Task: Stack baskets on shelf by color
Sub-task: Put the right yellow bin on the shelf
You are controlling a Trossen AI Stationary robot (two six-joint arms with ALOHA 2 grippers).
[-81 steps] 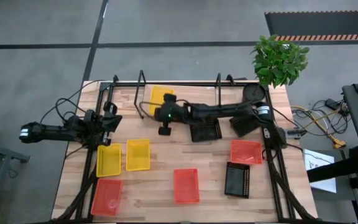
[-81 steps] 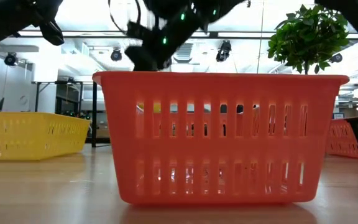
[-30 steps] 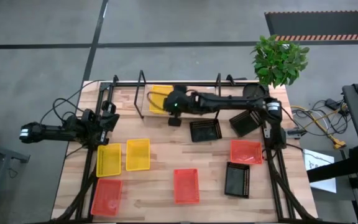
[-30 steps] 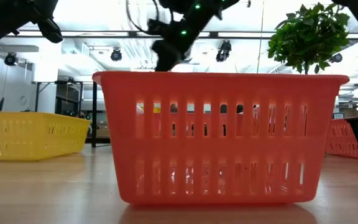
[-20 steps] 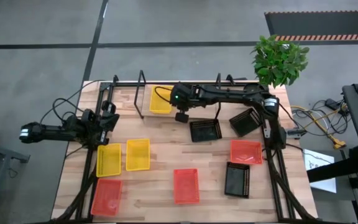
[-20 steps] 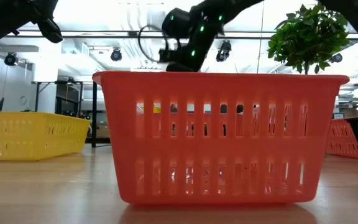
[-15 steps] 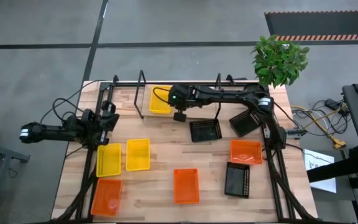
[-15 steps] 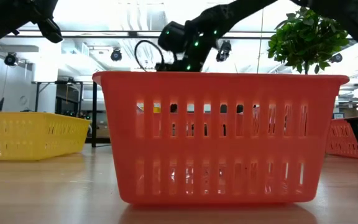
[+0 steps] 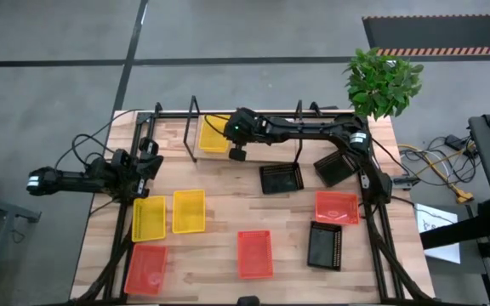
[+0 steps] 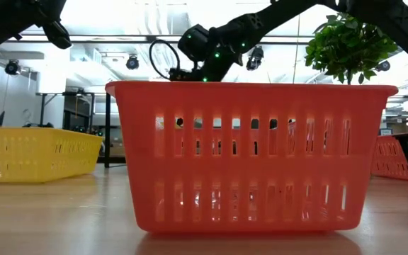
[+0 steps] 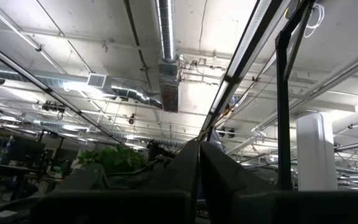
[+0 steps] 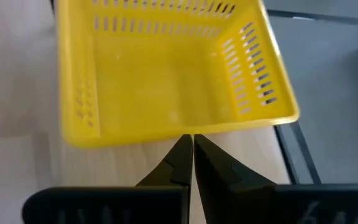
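A yellow basket (image 9: 213, 134) (image 12: 166, 74) sits flat on the wood inside the black wire shelf (image 9: 196, 127), near the shelf's left end. My right gripper (image 9: 230, 136) (image 12: 189, 142) is shut, slanting down beside the basket's right side. My right arm also shows above the orange basket in the low view (image 10: 204, 46). Two more yellow baskets (image 9: 168, 214) lie on the table's left. Orange baskets (image 9: 254, 253) (image 9: 146, 268) (image 9: 336, 207) and black baskets (image 9: 281, 178) (image 9: 334, 167) (image 9: 325, 245) are spread over the near and right table. My left gripper (image 9: 150, 161) (image 11: 199, 163) waits shut at the left edge. My right gripper has its shut fingertips (image 12: 182, 149) against the outside of the yellow basket's long side wall (image 12: 166, 132), near its middle. The fingers slant down from the table's right, across that wall. The basket stands flat on the shelf's wood floor.
A potted plant (image 9: 383, 81) stands at the far right corner. An upright wire loop (image 9: 299, 136) of the shelf is crossed by my right arm. In the low view an orange basket (image 10: 250, 156) fills the foreground. Bare wood lies between the yellow and black baskets.
My right gripper has moved from the table's middle toward the far edge and then leftward to the yellow basket, opening on the way and closing again. The yellow basket has slid a little toward the shelf's left end.
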